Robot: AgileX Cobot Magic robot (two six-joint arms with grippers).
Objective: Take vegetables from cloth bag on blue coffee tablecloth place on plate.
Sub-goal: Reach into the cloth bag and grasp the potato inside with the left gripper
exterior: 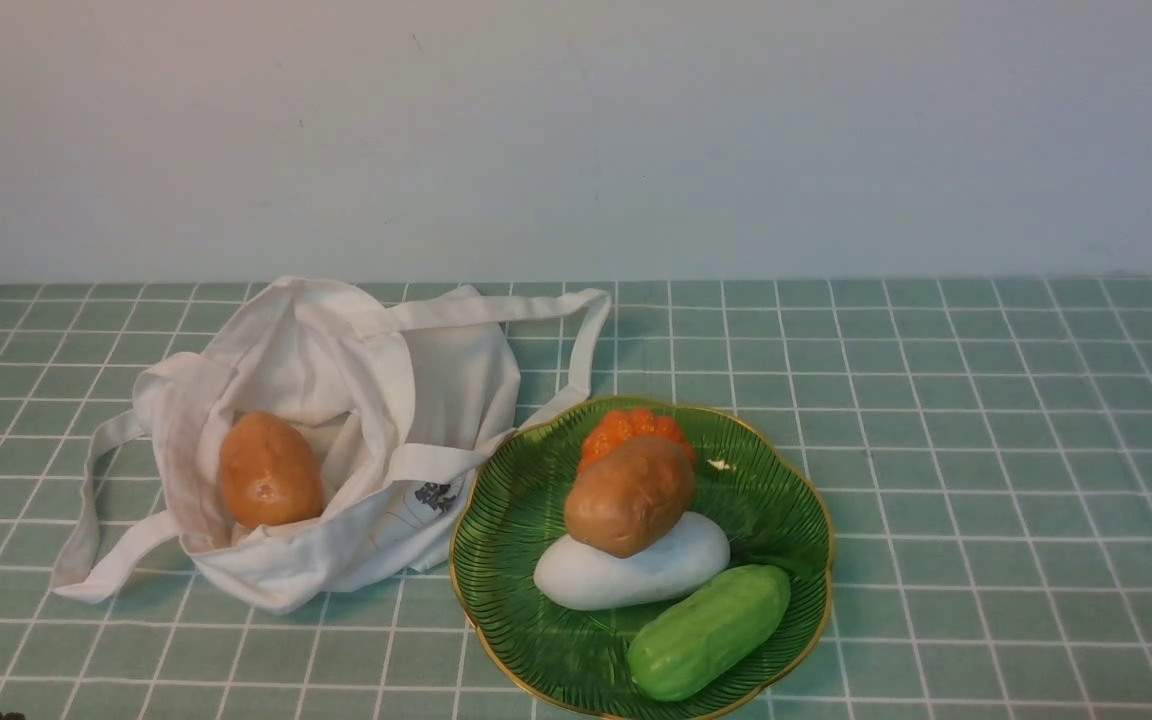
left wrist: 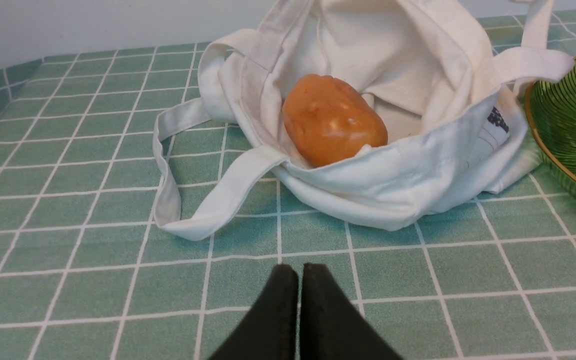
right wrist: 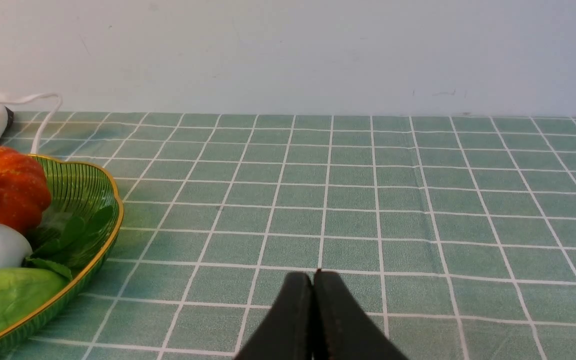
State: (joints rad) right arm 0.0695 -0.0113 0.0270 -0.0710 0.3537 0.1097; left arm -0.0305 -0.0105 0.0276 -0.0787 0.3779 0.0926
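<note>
An orange-brown potato lies in the open mouth of the off-white cloth bag on the teal grid tablecloth; it also shows in the left wrist view inside the bag. The dark-green gold-rimmed plate stands right of the bag. My left gripper is shut and empty, low over the cloth, short of the bag. My right gripper is shut and empty over bare cloth, right of the plate. Only the tip of my left gripper shows in the front view.
On the plate lie a duller brown potato, a white vegetable, a green cucumber and an orange pumpkin. The bag's strap handles trail on the cloth. A pale wall stands behind the table.
</note>
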